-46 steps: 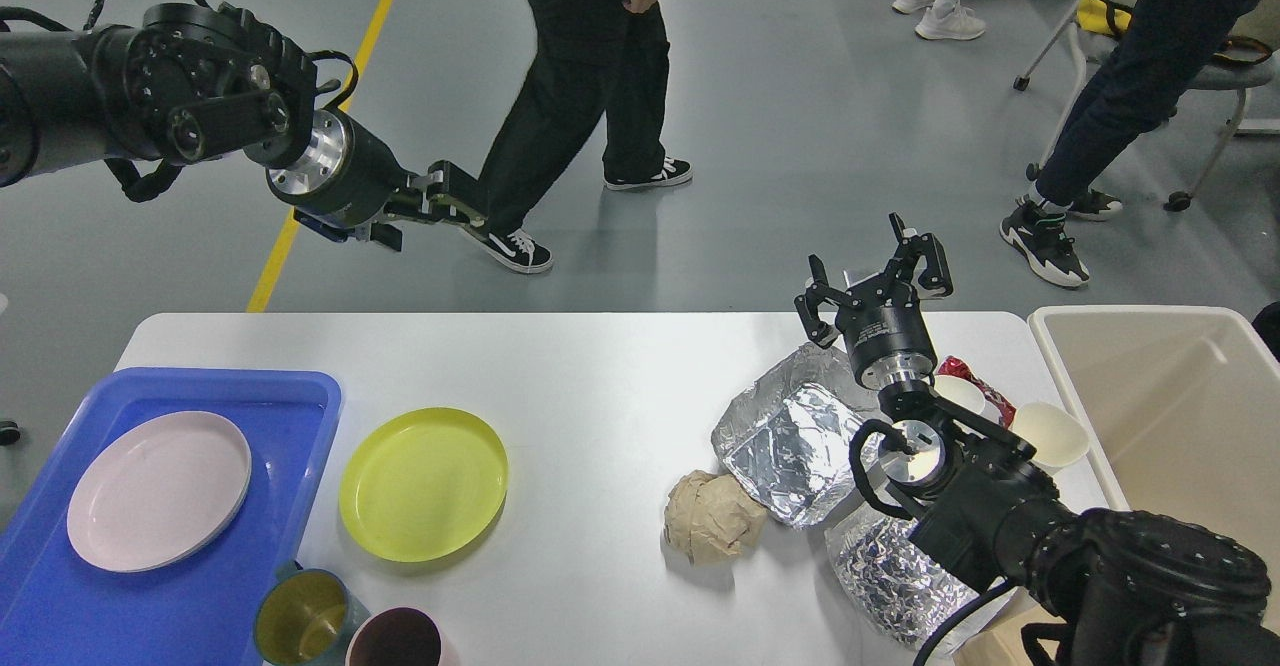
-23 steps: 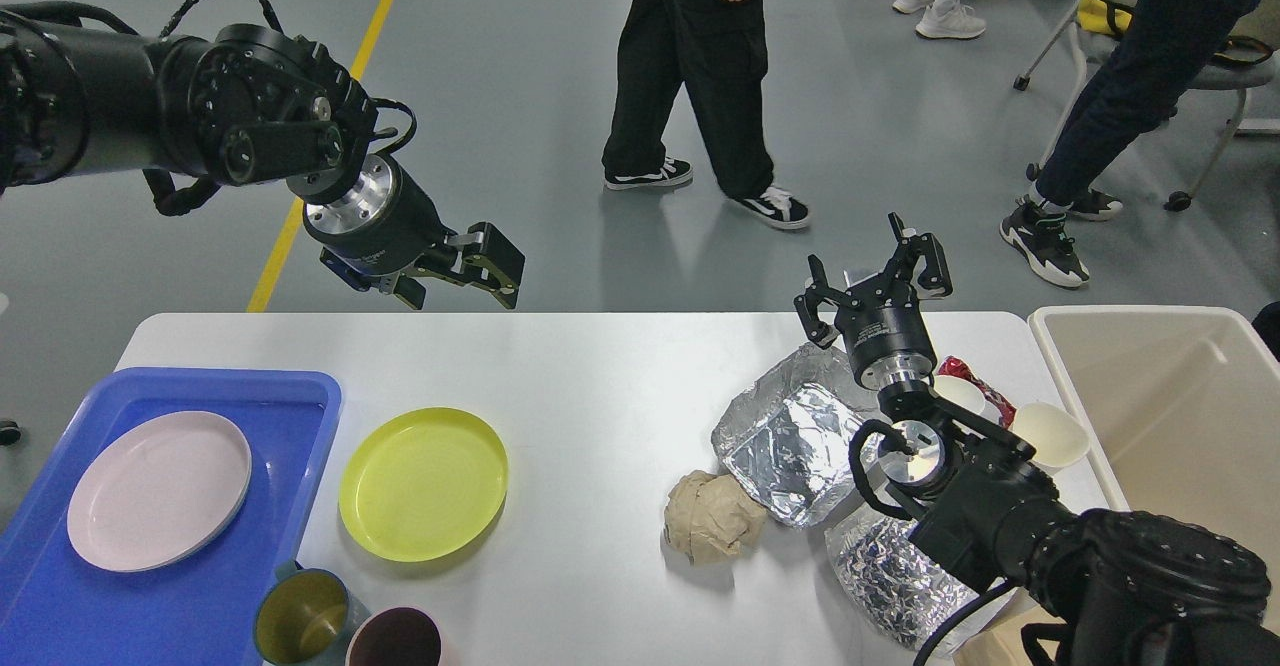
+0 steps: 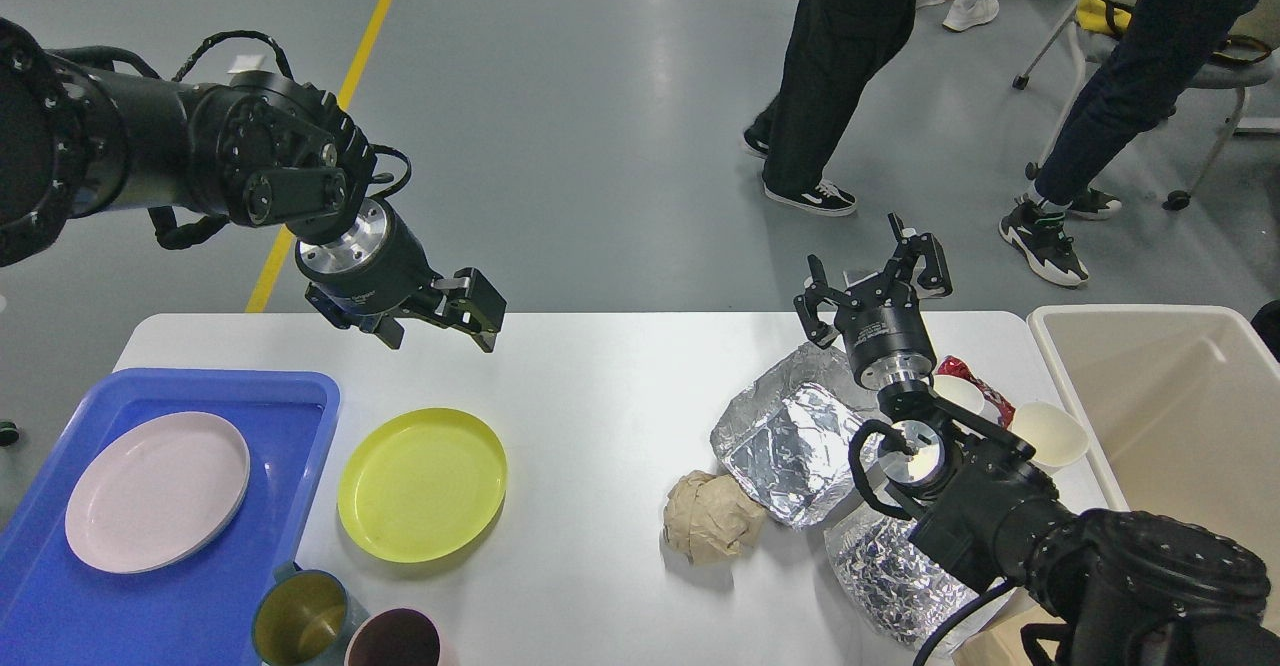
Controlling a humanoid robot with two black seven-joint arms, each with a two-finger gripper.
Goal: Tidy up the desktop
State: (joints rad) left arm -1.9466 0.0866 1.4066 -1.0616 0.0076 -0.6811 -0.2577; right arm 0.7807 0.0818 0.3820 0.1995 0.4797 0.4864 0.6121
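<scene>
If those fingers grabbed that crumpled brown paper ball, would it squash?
Probably: the crumpled brown paper ball shows loose folds, so it likely dents easily. It looks light for its size. Its lumpy shape suggests it would scoot rather than roll far.

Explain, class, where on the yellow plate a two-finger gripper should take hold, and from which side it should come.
Grip the yellow plate by its raised rim, probably the far edge nearest the left gripper, coming down from above. It lies flat on the desktop, so only the thin rim offers a pinch: one finger inside, one outside. The mugs crowd its near left edge.
</scene>
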